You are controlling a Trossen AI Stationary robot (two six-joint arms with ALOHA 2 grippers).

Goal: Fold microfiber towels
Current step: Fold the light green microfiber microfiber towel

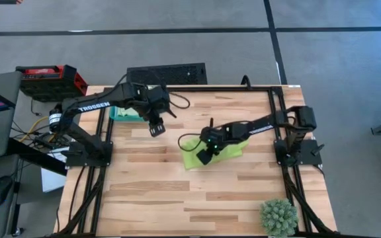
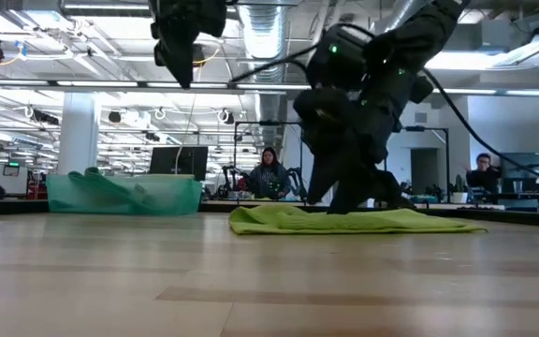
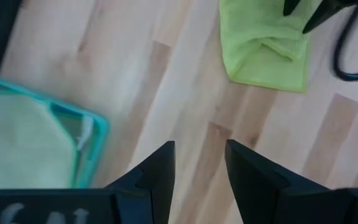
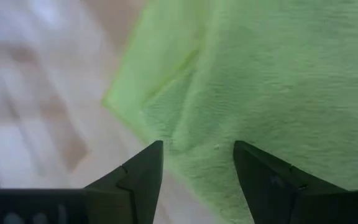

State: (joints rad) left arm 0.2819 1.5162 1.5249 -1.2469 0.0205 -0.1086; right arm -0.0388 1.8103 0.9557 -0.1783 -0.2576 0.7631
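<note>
A lime green microfiber towel [image 1: 225,151] lies on the wooden table near its middle, partly folded, with a doubled corner [image 4: 157,102]. My right gripper [image 4: 197,163] stands open and low over the towel's left part [image 1: 192,147], slanting down, seen in the low view just above the cloth [image 2: 344,221]. My left gripper [image 1: 155,127] hangs open high above the bare table, between the teal tray [image 1: 119,114] and the towel [image 3: 266,53]. A pale green cloth [image 3: 17,140] lies in the tray. My right gripper's open fingers [image 4: 143,171] stand over the towel's top layer near its folded corner, coming from above and slanting from the table's right. I cannot tell whether the fingertips touch the cloth. The towel lies flat on the table.
The teal tray [image 2: 124,194] with folded cloth sits at the table's far left. A small spiky green plant [image 1: 278,217] stands at the near right corner. Bare wood [image 1: 177,198] spreads across the near half. People sit in the room beyond the table.
</note>
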